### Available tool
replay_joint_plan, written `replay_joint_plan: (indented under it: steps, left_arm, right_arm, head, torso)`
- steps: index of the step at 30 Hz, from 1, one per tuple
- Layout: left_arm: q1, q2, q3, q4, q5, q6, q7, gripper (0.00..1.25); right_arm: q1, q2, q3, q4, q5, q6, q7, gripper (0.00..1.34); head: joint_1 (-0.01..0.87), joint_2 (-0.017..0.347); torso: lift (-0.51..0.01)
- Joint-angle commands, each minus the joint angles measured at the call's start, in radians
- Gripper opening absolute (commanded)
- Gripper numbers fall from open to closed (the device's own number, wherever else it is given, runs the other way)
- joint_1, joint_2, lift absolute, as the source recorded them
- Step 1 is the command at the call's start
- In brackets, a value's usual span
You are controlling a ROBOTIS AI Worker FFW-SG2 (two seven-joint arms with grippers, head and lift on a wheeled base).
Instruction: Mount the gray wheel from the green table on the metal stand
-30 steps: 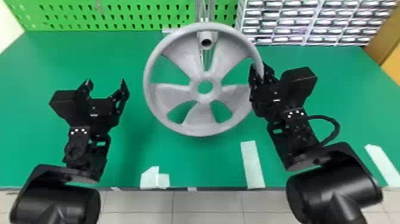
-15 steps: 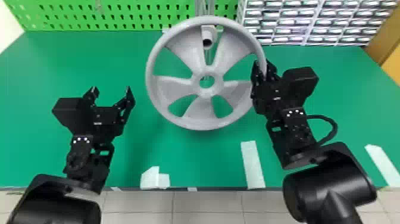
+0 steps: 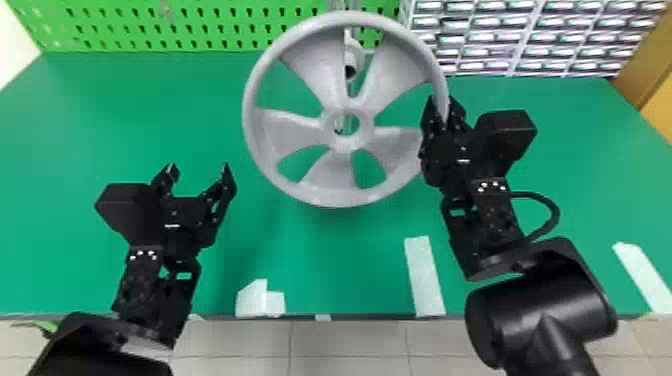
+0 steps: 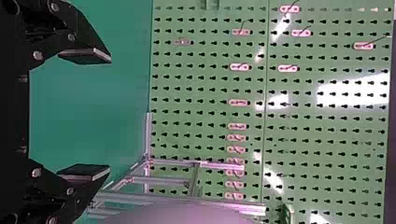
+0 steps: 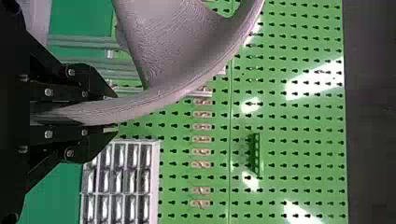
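My right gripper (image 3: 440, 117) is shut on the right side of the gray wheel's rim, and the gray wheel (image 3: 310, 185) is held up off the table, its face toward the head camera. In the right wrist view the wheel (image 5: 187, 77) passes between the fingers of the right gripper (image 5: 109, 114). Behind the wheel's upper spokes, the stand's round gray end (image 3: 354, 65) shows through a gap. My left gripper (image 3: 200, 175) is open and empty, left of the wheel and apart from it. The left wrist view shows the left gripper (image 4: 109, 114) beside the metal stand (image 4: 196, 165).
The green table (image 3: 125, 110) lies below, with white tape pieces (image 3: 425, 277) near its front edge. A green pegboard (image 3: 200, 25) stands at the back, and a rack of small drawers (image 3: 520, 40) is at the back right.
The wheel has tilted and shifted slightly with my right gripper, its hub now higher relative to the stand's end. My left gripper has moved right, toward the wheel, staying open.
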Motion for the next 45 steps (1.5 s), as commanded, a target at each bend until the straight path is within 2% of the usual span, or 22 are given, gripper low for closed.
replay_joint_plan:
  steps: [1, 3, 17, 23, 27, 33, 43, 45]
  left_arm:
    - [0.0, 0.001, -0.012, 0.008, 0.018, 0.003, -0.002, 0.75]
    - [-0.004, 0.003, -0.022, 0.015, 0.028, 0.003, -0.015, 0.72]
    - [-0.102, 0.011, -0.068, 0.086, 0.027, -0.02, -0.098, 0.75]
    - [-0.118, 0.012, -0.081, 0.098, 0.039, -0.023, -0.118, 0.75]
    - [-0.151, 0.012, -0.092, 0.119, 0.058, -0.023, -0.166, 0.75]
    - [-0.171, 0.012, -0.107, 0.153, 0.116, -0.04, -0.184, 0.75]
    - [-0.194, 0.012, -0.117, 0.167, 0.136, -0.051, -0.204, 0.74]
    - [-0.205, 0.012, -0.123, 0.182, 0.163, -0.066, -0.204, 0.74]
  right_arm:
    - [-0.018, 0.006, 0.019, 0.019, -0.01, -0.022, -0.012, 0.17]
    - [-0.022, 0.01, 0.022, 0.025, -0.019, -0.028, -0.022, 0.17]
    - [-0.059, 0.022, 0.045, 0.064, -0.031, -0.071, -0.088, 0.17]
    - [-0.068, 0.022, 0.05, 0.074, -0.036, -0.082, -0.106, 0.17]
    - [-0.07, 0.022, 0.055, 0.079, -0.036, -0.09, -0.111, 0.17]
    - [-0.076, 0.022, 0.062, 0.084, -0.037, -0.096, -0.112, 0.17]
    - [-0.076, 0.022, 0.064, 0.088, -0.037, -0.1, -0.118, 0.17]
    - [-0.076, 0.022, 0.064, 0.09, -0.037, -0.106, -0.118, 0.17]
  head:
    - [0.867, 0.052]
    - [0.867, 0.052]
    - [0.867, 0.052]
    - [0.867, 0.052]
    - [0.867, 0.052]
    - [0.867, 0.052]
    - [0.867, 0.052]
    - [0.867, 0.052]
  torso:
    - [-0.1]
    - [-0.1]
    - [-0.1]
    - [-0.1]
    - [-0.1]
    - [-0.1]
    - [-0.1]
    - [-0.1]
